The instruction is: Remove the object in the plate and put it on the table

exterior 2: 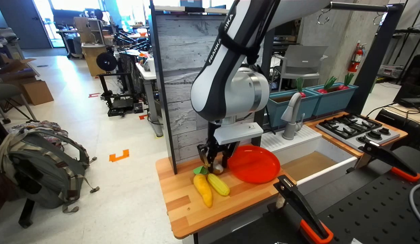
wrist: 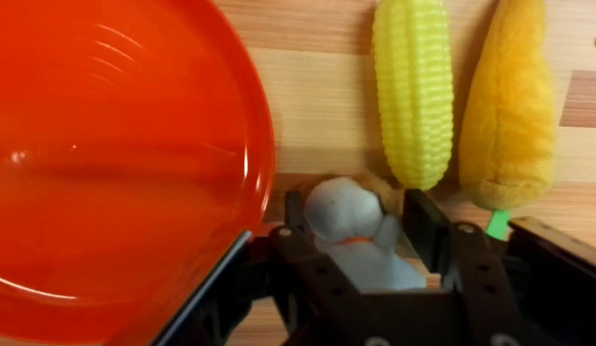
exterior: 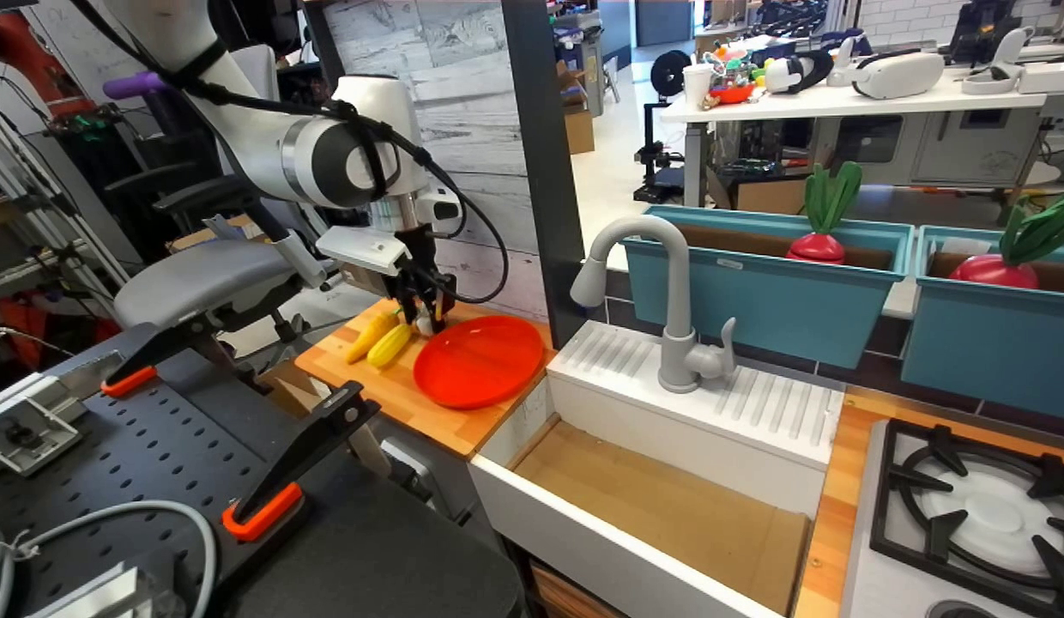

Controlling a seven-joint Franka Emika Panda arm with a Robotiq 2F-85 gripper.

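The red-orange plate (exterior: 476,362) lies on the wooden table (exterior: 402,393); it also shows in an exterior view (exterior 2: 254,164) and the wrist view (wrist: 134,144). No object shows on the plate. A white toy with a thin orange band (wrist: 343,209) is on the table beside the plate's rim, partly hidden by the fingers; it shows small in both exterior views (exterior: 425,324) (exterior 2: 218,168). My gripper (wrist: 355,211) is low and open, with its fingers on either side of the white toy. A gap shows between the toy and the finger nearer the corn.
A yellow corn cob (wrist: 415,96) and a yellow-orange squash (wrist: 512,105) with a green leaf lie close beside the gripper. The white sink (exterior: 661,515) with a grey faucet (exterior: 676,300) adjoins the table. A wooden panel (exterior 2: 181,84) stands behind the gripper.
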